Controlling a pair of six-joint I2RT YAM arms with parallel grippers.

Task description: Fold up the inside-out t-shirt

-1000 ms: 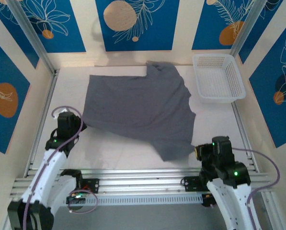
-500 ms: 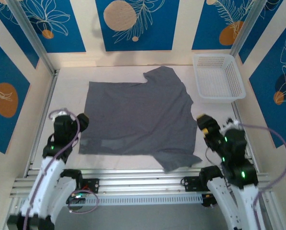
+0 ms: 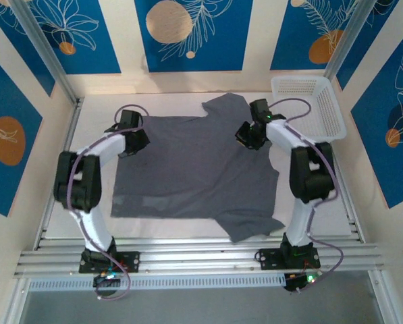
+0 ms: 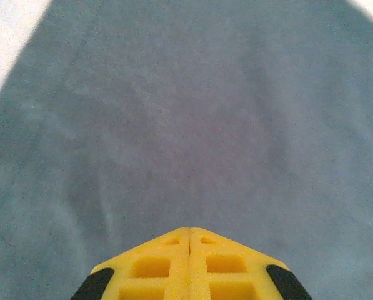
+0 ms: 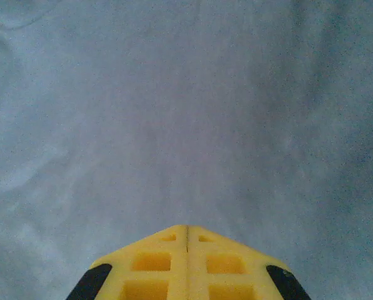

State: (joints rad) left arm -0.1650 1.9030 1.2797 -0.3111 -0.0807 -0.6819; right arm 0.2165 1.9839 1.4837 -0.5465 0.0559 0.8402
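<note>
**A:** What's on the worktop (image 3: 174,226), by your count?

**B:** One inside-out t-shirt (image 3: 194,169), dark grey, spread nearly flat across the middle. One sleeve points to the far side and another lies at the near right corner. One white basket (image 3: 309,79) sits at the far right, just beside the shirt. Two arms are reaching in.

**A:** And the left end effector (image 3: 138,142)?

**B:** It's over the shirt's far left corner. In its wrist view the yellow fingers (image 4: 155,265) are pressed together with only a seam between them, and grey cloth lies beyond the tip. I can't tell if it touches the cloth.

**A:** The right end effector (image 3: 248,135)?

**B:** The same, fingers together, and it's over the far right part by the sleeve. Contact with the cloth isn't clear there either.
</note>
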